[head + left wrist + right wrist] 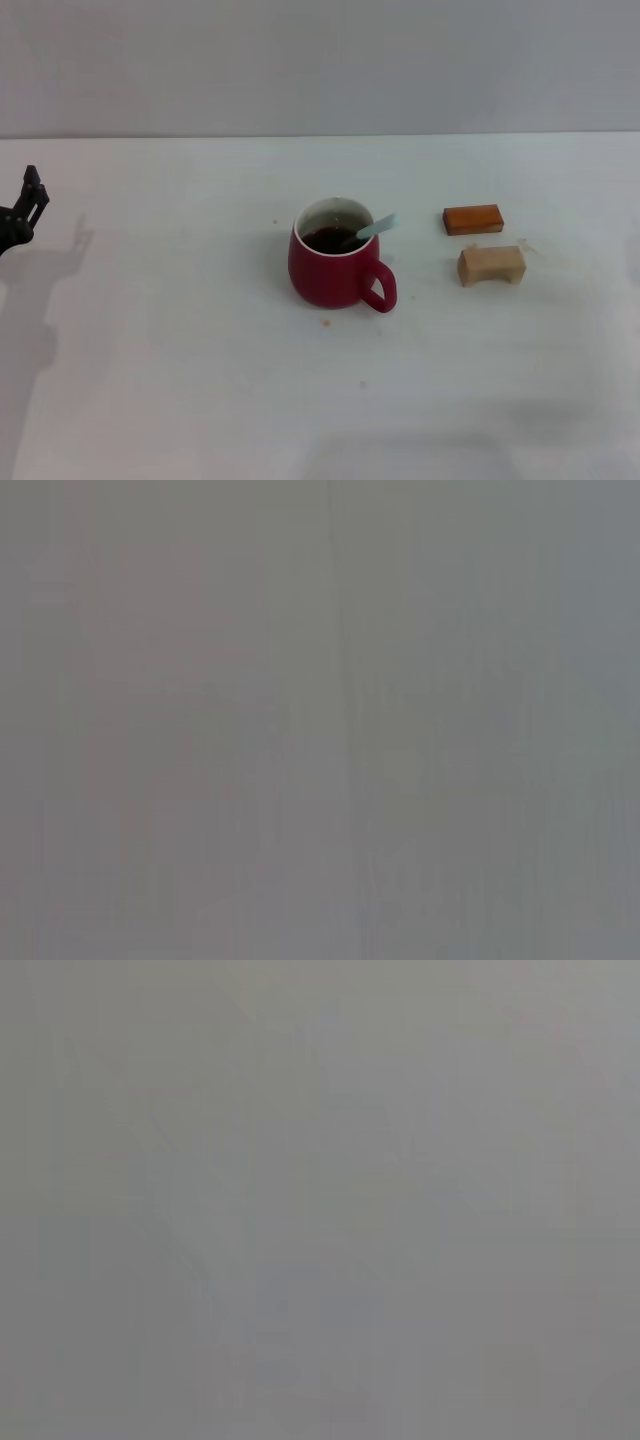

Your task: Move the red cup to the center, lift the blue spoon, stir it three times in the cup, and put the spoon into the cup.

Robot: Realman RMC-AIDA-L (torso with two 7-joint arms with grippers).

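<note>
The red cup (335, 263) stands upright near the middle of the white table (180, 380), with its handle toward the front right and dark liquid inside. The blue spoon (374, 229) rests in the cup, its pale blue handle leaning out over the right rim. My left gripper (24, 208) is at the far left edge of the head view, well away from the cup and holding nothing. My right gripper is out of view. Both wrist views show only plain grey.
An orange-brown block (473, 219) lies to the right of the cup, and a tan block (491, 265) lies just in front of it. A few small crumbs lie near the cup. A grey wall stands behind the table.
</note>
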